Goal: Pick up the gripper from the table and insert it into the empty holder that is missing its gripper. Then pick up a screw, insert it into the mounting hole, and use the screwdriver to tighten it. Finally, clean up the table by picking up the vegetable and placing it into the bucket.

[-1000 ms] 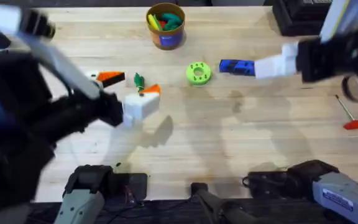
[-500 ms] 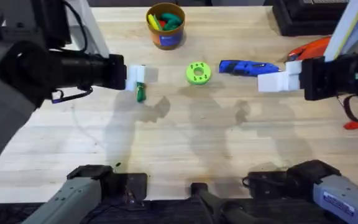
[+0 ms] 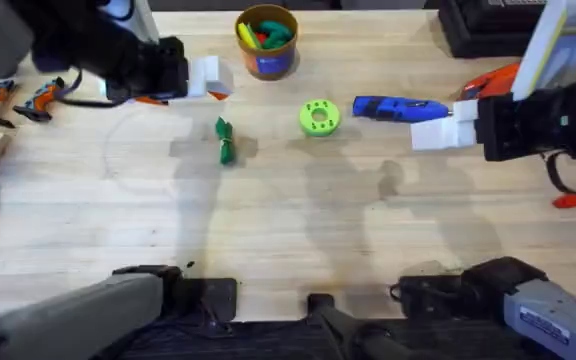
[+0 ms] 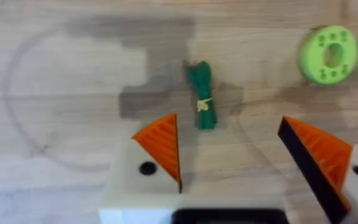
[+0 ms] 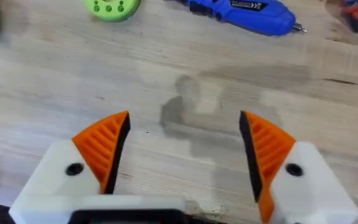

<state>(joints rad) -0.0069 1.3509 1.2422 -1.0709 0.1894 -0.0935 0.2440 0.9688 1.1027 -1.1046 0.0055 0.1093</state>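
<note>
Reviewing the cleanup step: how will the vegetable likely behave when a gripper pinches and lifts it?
The vegetable is small and thin, so probably light. It lies flat on the table, so fingers must close low. Its knobbly, banded middle suggests decent grip; it may bend slightly, though stiffness cannot be told.

A robotics workshop or lab; a pale wooden table [image 3: 288, 230] carries a blue screwdriver [image 3: 393, 107] just beside the right end effector [image 3: 438, 125]; hand tools [image 3: 18, 98] lie near the left end effector [image 3: 208, 78].

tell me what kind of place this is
Likely a robotics workbench: a light wooden table with a blue screwdriver, a red-handled tool and small toy props like the green vegetable.
</note>
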